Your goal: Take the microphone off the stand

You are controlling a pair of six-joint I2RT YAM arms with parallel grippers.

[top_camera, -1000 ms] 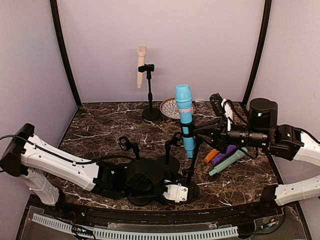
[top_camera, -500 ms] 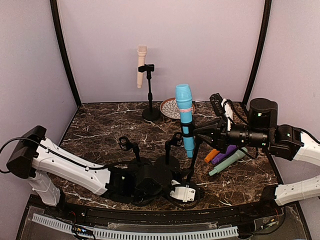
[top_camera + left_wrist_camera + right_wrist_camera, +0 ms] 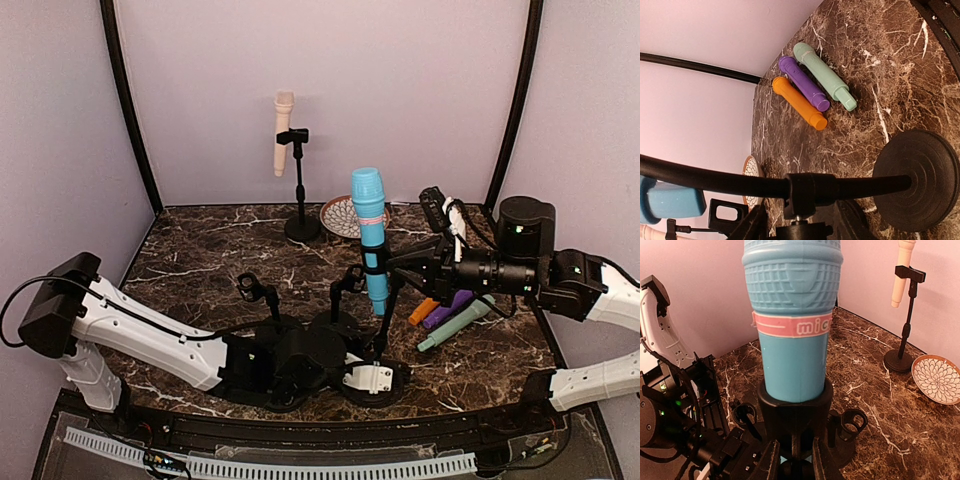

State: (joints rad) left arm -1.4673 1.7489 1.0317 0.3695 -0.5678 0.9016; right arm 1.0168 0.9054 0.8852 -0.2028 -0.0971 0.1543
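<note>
A blue microphone (image 3: 368, 215) (image 3: 792, 340) with a pink band stands upright in the black clip (image 3: 795, 410) of a short stand. My right gripper (image 3: 400, 262) (image 3: 792, 462) reaches in from the right. It is shut just below the clip, where blue shows between its fingers. Low on the same stand, my left gripper (image 3: 372, 378) (image 3: 805, 225) lies over the round base (image 3: 917, 180). Its jaws are open and straddle the collar on the pole (image 3: 715, 180), with a gap on one side.
A cream microphone (image 3: 284, 130) sits on a tall stand at the back, with a patterned plate (image 3: 340, 215) beside it. Orange (image 3: 422, 311), purple (image 3: 447, 308) and green (image 3: 462, 322) microphones lie at the right. Two empty clip stands (image 3: 258, 290) (image 3: 348, 280) stand near the left arm.
My left arm has moved its gripper a little toward the back, still above the stand's base. The right arm and the blue microphone have not moved.
</note>
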